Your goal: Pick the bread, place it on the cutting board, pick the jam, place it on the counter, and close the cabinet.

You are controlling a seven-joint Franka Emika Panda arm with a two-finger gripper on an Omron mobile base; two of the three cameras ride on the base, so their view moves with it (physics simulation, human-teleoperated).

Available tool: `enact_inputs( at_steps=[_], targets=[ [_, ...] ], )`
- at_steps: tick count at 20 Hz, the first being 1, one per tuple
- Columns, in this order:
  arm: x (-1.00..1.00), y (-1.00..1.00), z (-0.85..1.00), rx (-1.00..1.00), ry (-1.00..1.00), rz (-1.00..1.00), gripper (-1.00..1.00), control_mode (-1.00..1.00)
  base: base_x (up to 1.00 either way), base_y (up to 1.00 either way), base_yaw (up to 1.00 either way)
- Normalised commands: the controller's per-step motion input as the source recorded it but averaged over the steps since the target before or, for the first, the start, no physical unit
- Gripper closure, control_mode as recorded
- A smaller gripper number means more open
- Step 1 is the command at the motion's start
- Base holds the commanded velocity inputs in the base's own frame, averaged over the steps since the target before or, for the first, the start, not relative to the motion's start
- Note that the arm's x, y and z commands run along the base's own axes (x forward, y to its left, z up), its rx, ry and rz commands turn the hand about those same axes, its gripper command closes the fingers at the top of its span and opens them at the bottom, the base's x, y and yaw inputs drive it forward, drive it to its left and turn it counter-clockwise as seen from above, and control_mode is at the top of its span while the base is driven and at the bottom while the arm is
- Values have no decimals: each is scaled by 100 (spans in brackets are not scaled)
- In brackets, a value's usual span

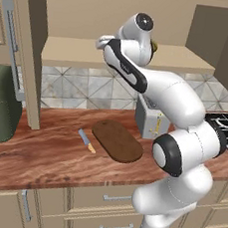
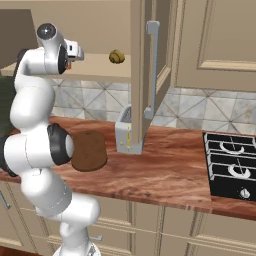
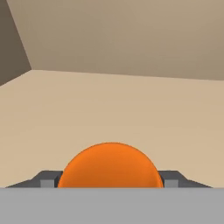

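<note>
Up inside the open cabinet [image 1: 117, 56], the arm reaches onto the inner shelf, and in the hand view the tool [image 3: 110, 183] has the jam [image 3: 110, 166] sitting squarely between its two dark fingertips [image 3: 48, 179], one at 9 o'clock of the orange jar and one at 3 o'clock. Both tips lie right against the jar's sides, though I cannot tell whether they are pressing on it or merely flanking it. The jar rests on the pale shelf floor, with the cabinet's back wall beyond it at 12 o'clock.

From the right base view, the bread [image 2: 117, 56] lies on the same shelf, near the open door's edge, at 3 o'clock of the robot's hand. Down on the desk [image 1: 46, 153] the cutting board [image 1: 117, 140] lies bare, with a small knife [image 1: 87, 140] just beside it at 9 o'clock and a grey box [image 1: 150, 121] at its 2 o'clock.
</note>
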Motion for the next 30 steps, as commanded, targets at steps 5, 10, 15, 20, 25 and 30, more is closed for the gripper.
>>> enact_inputs(
  at_steps=[5,10,15,20,25,30],
  targets=[
    [-4,0,0,0,0,0,100,-100,0,0,0],
    [-48,-9,0,0,0,0,100,-100,0,0,0],
    [-71,-17,0,0,0,0,100,-100,0,0,0],
    [-69,-21,0,0,0,0,100,-100,0,0,0],
    [-75,-11,-11,0,0,0,100,-100,0,0,0],
    [-66,0,-32,0,6,0,100,-100,0,0,0]
  ],
)
